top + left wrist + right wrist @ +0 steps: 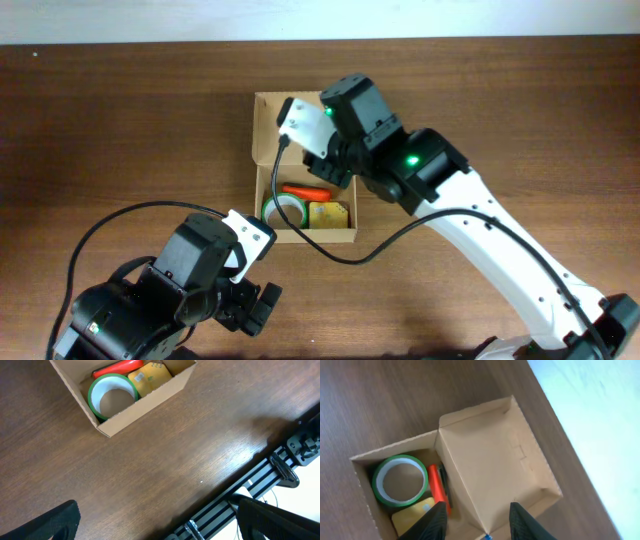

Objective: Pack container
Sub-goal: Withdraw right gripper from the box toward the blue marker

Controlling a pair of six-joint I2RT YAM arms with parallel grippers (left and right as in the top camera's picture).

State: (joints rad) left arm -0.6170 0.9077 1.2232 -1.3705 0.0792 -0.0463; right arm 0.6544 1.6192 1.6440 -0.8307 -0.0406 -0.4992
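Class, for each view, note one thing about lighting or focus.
Right wrist: pale area beyond the table is washed out; right claw dark, soft-edged. Left wrist: container sharp, left claw blurred. Overhead: even light, green lamp glowing on the right arm.

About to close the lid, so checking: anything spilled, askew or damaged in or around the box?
Nothing stands out. The container sits flat on the table with its lid flap open. The green tape roll, orange item and yellow item all lie inside, below the walls. The right gripper hovers open above it.
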